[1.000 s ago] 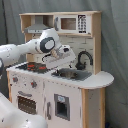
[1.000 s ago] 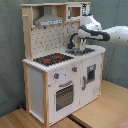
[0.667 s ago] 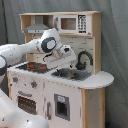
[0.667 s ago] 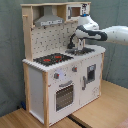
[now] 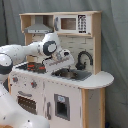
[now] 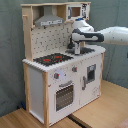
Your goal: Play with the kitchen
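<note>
A tall white and pale-wood toy kitchen (image 5: pixel 60 95) (image 6: pixel 60 75) stands on a wooden bench (image 6: pixel 100 112). My white arm (image 5: pixel 25 50) (image 6: pixel 112 36) reaches across its counter, just beneath the upper shelf. My tool (image 5: pixel 67 62) (image 6: pixel 77 49) hangs over the sink (image 5: pixel 75 75), pointing down; it is open. The grey hood (image 5: pixel 39 27) (image 6: pixel 50 21) sits above and beside my tool. The red-ringed hob (image 5: pixel 32 66) (image 6: pixel 52 59) lies beside it on the counter. The black faucet (image 5: pixel 84 59) curves up just behind my tool. The oven door (image 6: pixel 64 95) is below, at the front.
</note>
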You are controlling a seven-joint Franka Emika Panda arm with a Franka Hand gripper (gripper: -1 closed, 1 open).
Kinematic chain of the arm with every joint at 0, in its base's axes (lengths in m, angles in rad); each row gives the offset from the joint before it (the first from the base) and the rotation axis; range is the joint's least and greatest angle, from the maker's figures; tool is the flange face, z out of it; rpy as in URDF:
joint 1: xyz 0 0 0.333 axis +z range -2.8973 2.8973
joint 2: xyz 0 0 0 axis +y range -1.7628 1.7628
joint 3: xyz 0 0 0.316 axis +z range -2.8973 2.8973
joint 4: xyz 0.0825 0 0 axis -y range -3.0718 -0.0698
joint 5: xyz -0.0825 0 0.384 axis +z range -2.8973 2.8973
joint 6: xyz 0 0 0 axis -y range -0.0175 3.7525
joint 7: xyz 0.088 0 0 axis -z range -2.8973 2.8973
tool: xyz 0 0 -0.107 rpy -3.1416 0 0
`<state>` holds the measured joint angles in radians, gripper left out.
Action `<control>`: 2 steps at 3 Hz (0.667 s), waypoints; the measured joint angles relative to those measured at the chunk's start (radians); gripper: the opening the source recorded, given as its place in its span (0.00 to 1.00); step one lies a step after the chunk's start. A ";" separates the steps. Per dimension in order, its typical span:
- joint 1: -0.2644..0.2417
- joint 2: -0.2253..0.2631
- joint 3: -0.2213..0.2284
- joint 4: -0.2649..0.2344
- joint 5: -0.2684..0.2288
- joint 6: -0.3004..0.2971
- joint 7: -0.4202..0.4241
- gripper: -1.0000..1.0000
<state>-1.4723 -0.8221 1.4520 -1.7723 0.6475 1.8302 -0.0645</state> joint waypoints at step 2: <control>-0.060 0.046 0.080 0.001 0.001 -0.016 -0.102 1.00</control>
<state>-1.5318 -0.7764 1.5323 -1.7717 0.6483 1.8141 -0.1665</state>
